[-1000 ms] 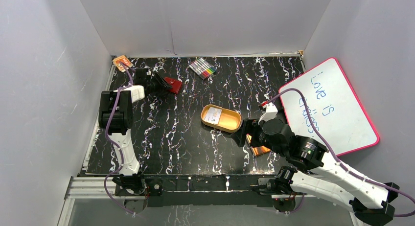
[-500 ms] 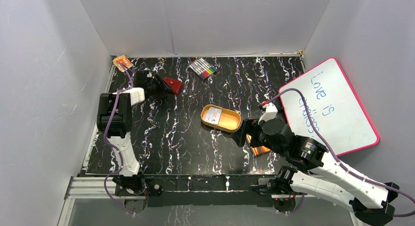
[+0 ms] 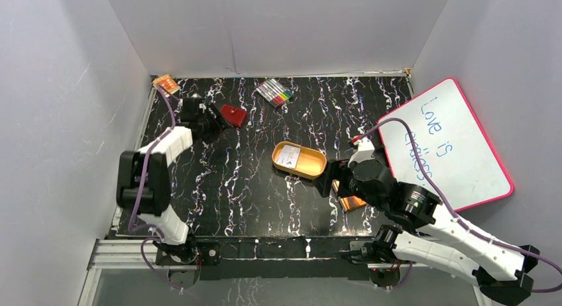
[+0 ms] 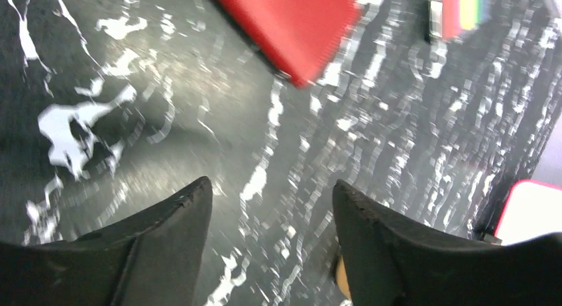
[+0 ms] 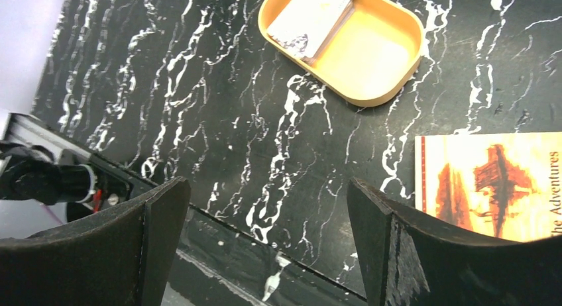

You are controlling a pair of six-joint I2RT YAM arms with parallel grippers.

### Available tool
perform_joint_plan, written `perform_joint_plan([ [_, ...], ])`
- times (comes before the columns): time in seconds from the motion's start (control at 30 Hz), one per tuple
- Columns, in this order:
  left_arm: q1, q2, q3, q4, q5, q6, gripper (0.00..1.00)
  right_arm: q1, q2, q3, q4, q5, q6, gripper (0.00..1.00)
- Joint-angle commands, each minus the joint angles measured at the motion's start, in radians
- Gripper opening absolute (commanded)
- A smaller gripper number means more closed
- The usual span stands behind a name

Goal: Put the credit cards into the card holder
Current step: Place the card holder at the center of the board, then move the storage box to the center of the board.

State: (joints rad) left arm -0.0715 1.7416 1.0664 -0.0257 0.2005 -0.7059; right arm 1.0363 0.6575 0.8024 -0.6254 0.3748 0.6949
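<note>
The red card holder [image 3: 233, 114] lies shut on the black marbled table at the back left; it also shows in the left wrist view [image 4: 291, 24]. My left gripper [image 3: 214, 117] is open and empty just left of it, not touching; in its wrist view [image 4: 272, 193] the holder lies ahead of the fingers. The credit cards [image 3: 288, 155] are a pale stack in the left end of an orange oval tray [image 3: 315, 168]; they also show in the right wrist view [image 5: 311, 18]. My right gripper [image 3: 329, 181] is open and empty, above the table near the tray [image 5: 268, 193].
An orange-brown book [image 3: 349, 200] lies under the right arm, also in the right wrist view [image 5: 494, 183]. A pink-framed whiteboard [image 3: 450, 144] leans at the right. Coloured markers [image 3: 275, 92] lie at the back middle. A small orange object [image 3: 166, 84] sits in the back left corner.
My left gripper has drawn back a little from the red card holder and its elbow has swung toward the near edge. The holder stays on the table. The right arm has barely moved.
</note>
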Motion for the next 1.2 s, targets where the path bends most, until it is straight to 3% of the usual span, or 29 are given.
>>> perform_joint_plan([
  [0.0,-0.121,-0.326,-0.055,-0.095,-0.174,0.07,0.67,0.002,0.057,0.062,0.057,0.064,-0.067,0.96],
  [0.1,-0.2,-0.524,-0.14,-0.13,-0.286,0.095,0.74,0.002,0.106,0.08,0.068,0.096,-0.095,0.96],
  [0.17,-0.255,-0.648,-0.197,-0.165,-0.349,0.109,0.86,0.002,0.137,0.086,0.078,0.126,-0.099,0.97],
  [0.3,-0.358,-0.884,-0.295,-0.279,-0.481,0.107,0.88,0.001,0.213,0.107,0.07,0.223,-0.042,0.99],
  [0.47,-0.376,-1.06,-0.328,-0.484,-0.558,0.121,0.89,-0.029,0.388,0.221,-0.009,0.22,-0.02,0.99],
  [0.67,-0.376,-1.158,-0.324,-0.587,-0.608,0.138,0.94,-0.203,0.474,0.17,0.117,0.007,-0.006,0.95],
  [0.83,-0.377,-1.166,-0.334,-0.612,-0.602,0.101,0.96,-0.415,0.509,0.044,0.238,-0.187,0.006,0.82],
  [1.03,-0.391,-1.173,-0.342,-0.625,-0.642,0.081,0.96,-0.499,0.632,0.005,0.29,-0.236,-0.024,0.61],
  [1.17,-0.396,-1.166,-0.334,-0.649,-0.693,0.042,0.96,-0.524,0.699,0.003,0.333,-0.268,-0.018,0.54],
])
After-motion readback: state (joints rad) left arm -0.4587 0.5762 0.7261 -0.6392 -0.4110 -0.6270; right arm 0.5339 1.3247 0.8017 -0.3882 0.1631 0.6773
